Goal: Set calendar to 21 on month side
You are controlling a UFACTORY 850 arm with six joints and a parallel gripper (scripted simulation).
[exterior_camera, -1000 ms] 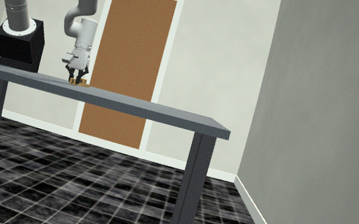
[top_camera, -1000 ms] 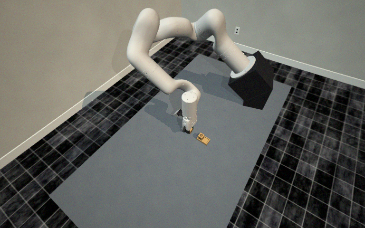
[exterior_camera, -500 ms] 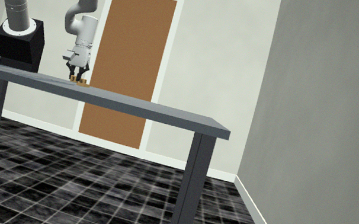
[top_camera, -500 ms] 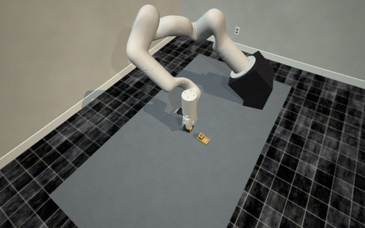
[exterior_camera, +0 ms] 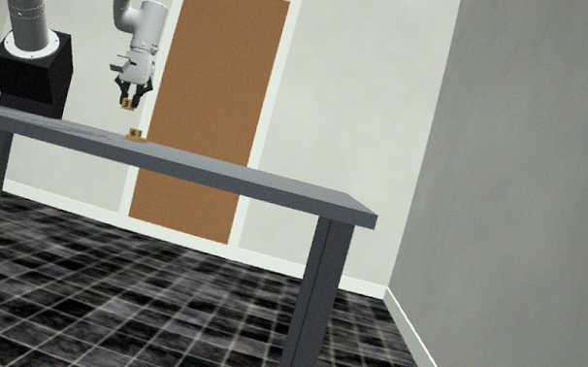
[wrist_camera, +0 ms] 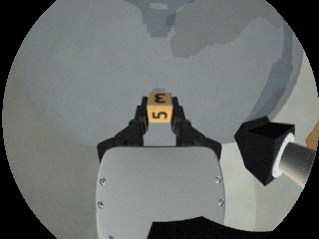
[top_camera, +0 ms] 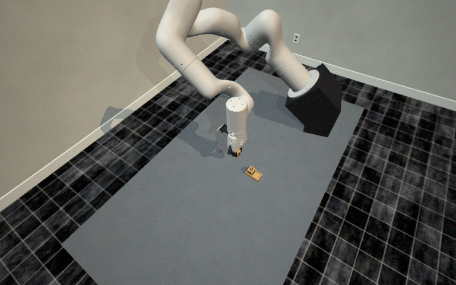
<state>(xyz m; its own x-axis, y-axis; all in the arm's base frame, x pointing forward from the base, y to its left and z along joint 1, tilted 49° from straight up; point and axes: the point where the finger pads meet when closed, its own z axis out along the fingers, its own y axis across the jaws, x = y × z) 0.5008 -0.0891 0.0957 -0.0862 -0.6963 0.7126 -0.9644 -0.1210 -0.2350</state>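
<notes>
On the left of the desk (exterior_camera: 229,175), the end effector (exterior_camera: 128,101) hangs in the air above the desk top, pinching one orange number cube (exterior_camera: 126,103) between its fingers. A little to the right, and lower, the tray (top_camera: 256,175) lies flat on the desk with the other cube (top_camera: 250,169) standing in its left end; the right half of the tray floor shows bare in the top view.

The step in hand looks like reorienting and returning the lifted cube. To do it well, the arm should turn the cube so the wanted digit faces the month side upright, carry it over the bare half of the tray, then lower it straight down so it lands flat beside the standing cube without nudging it or tipping the tray. Releasing only once the cube rests on the tray floor would keep everything still.

The exterior view shows the height of the lift and reads a 3 on the held cube's side and a 6 on the tray cube's side. The wrist view shows a 5 on the held cube's near face and a second digit, seemingly a turned 3, on the face next to it; the tray is out of its sight. Only the top view shows the tray's bare half and a 0 on the standing cube's top face. The month's name cannot be made out in any view.
</notes>
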